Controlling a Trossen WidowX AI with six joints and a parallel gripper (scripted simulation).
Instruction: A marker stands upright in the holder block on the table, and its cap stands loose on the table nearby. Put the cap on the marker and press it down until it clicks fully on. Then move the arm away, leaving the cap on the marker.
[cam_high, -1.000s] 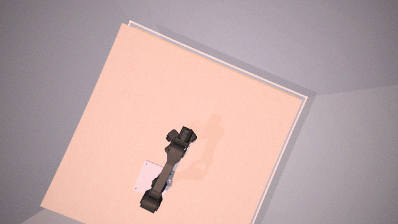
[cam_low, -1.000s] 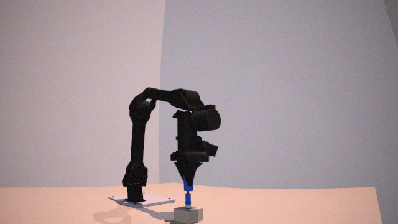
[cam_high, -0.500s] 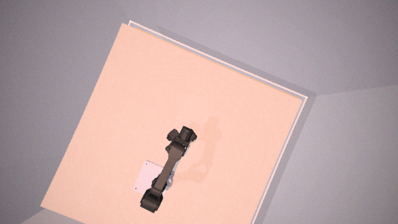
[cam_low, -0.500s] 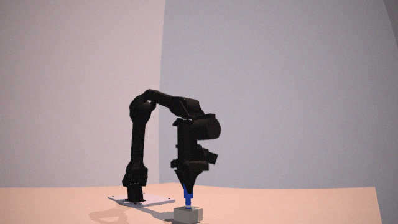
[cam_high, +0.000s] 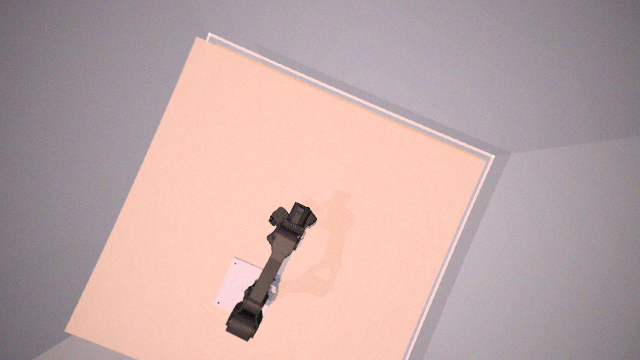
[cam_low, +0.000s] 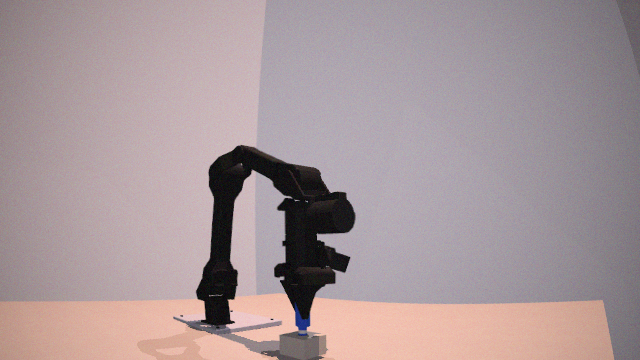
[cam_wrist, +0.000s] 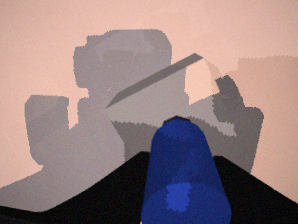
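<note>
Cap (cam_low: 301, 317), blue, is pinched between my fingers, which are closed on its sides and stand apart only by its width. My gripper (cam_low: 302, 311) points straight down over the holder (cam_low: 302, 345), a grey block on the peach table (cam_low: 450, 330). In the exterior view the cap's lower end sits just above the block, with a thin pale band of the marker (cam_low: 302, 332) showing between the two; the cap looks seated over the marker, though I cannot tell how far down it has gone. The wrist view looks down along the cap (cam_wrist: 182, 185): its near end is a wide blue circle, its far end narrows toward the table, and the dark fingers flank it on both sides. The block itself is visible there just beyond the cap, partly in shadow. From above, my arm (cam_high: 272, 260) reaches out from the white base plate (cam_high: 235, 282) and covers cap, marker and holder.
</note>
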